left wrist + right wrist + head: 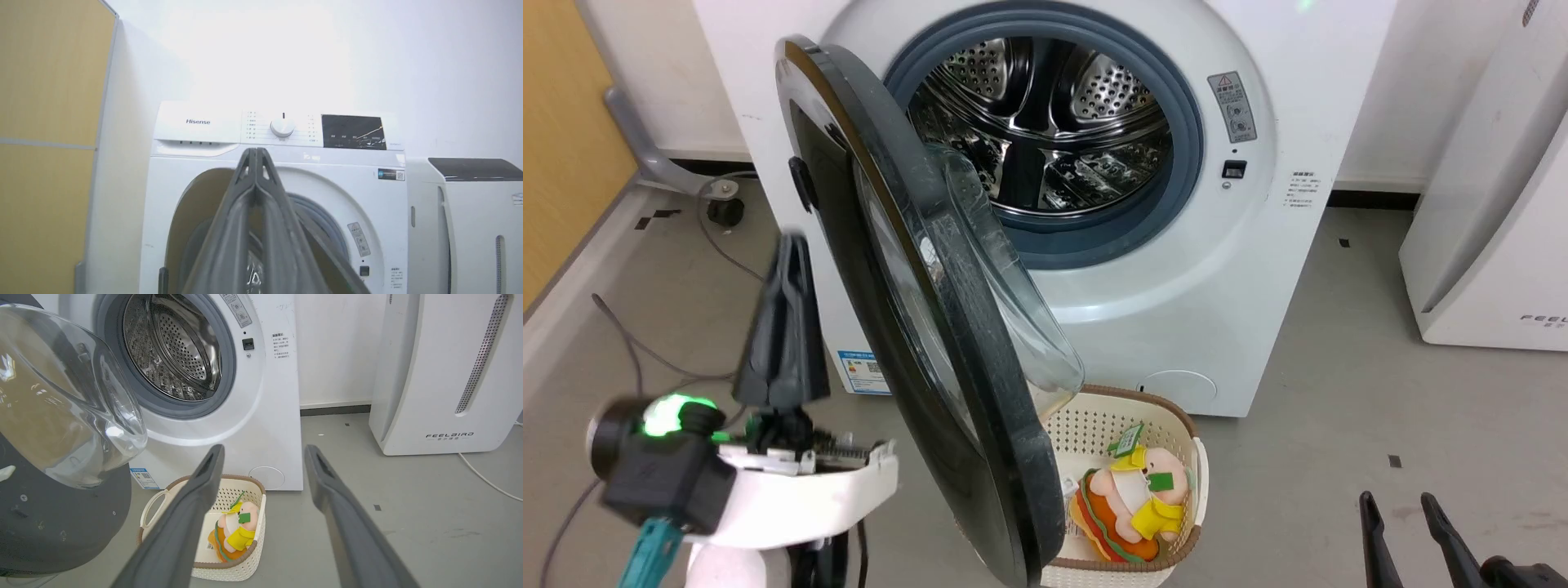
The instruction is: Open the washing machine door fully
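The white washing machine (1241,269) stands ahead with its steel drum (1045,122) and grey gasket exposed. Its glossy black washing machine door (947,343) stands swung out toward me, roughly edge-on, the clear glass bowl (1005,278) bulging to the right. My left gripper (786,245) is shut with nothing in it, upright just left of the door's outer face; whether it touches the door is unclear. In the left wrist view the closed fingers (255,196) point at the washing machine (196,122). My right gripper (1401,506) is open at the lower right, apart from the washing machine door (61,522).
A cream basket (1176,425) holding a plush toy (1131,506) sits on the floor under the door's edge. A white FEELBIRD appliance (1494,245) stands to the right. A yellow panel (564,147), a grey pipe and cables lie to the left.
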